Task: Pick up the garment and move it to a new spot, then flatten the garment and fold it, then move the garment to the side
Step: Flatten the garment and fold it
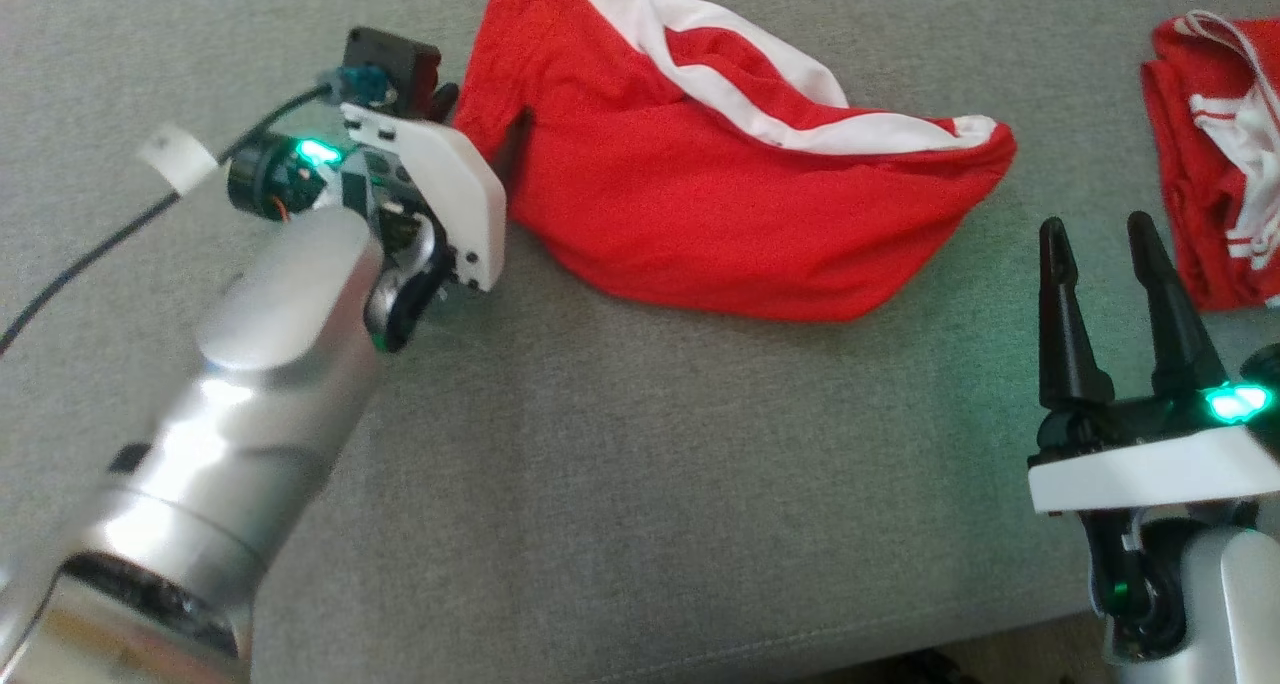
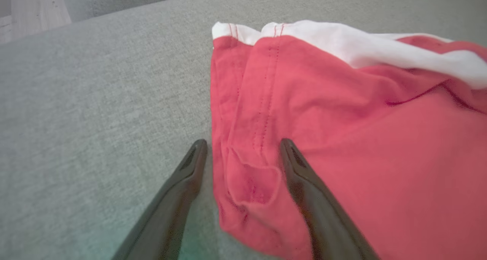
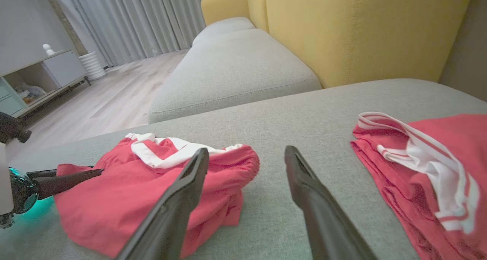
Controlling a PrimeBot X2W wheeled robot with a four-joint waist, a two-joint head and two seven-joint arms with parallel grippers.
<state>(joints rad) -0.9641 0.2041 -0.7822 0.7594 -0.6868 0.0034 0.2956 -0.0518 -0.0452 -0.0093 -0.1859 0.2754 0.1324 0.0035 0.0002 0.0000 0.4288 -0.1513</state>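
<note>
Your left gripper (image 1: 483, 119) is down at the left edge of the red shorts (image 1: 720, 194), which lie crumpled on the grey seat cushion (image 1: 700, 464) with a white stripe (image 1: 760, 94) running across their far side. In your left wrist view the fingers (image 2: 190, 172) stand spread apart and grip nothing. One is on bare cushion just beside the stitched hem, and the other is over the red cloth, so a folded corner of the shorts (image 2: 342, 138) sits between them. Whether the tips press into the fabric you cannot tell from here.

Your right gripper (image 1: 1095, 226) hangs near the front edge of the cushion, to the right of the shorts and apart from them. Its fingers (image 1: 1060, 314) are also wide open and empty, pointing away from you. Through the right wrist view you see the shorts (image 3: 152, 184) to the left of that gripper (image 3: 246, 150), with the left gripper (image 3: 95, 170) reaching in at their far-left side.

A second red garment (image 1: 1215, 164) with white trim lies at the right edge of the cushion, well apart from the shorts. Behind the seat stands a yellow backrest (image 3: 361, 32).
</note>
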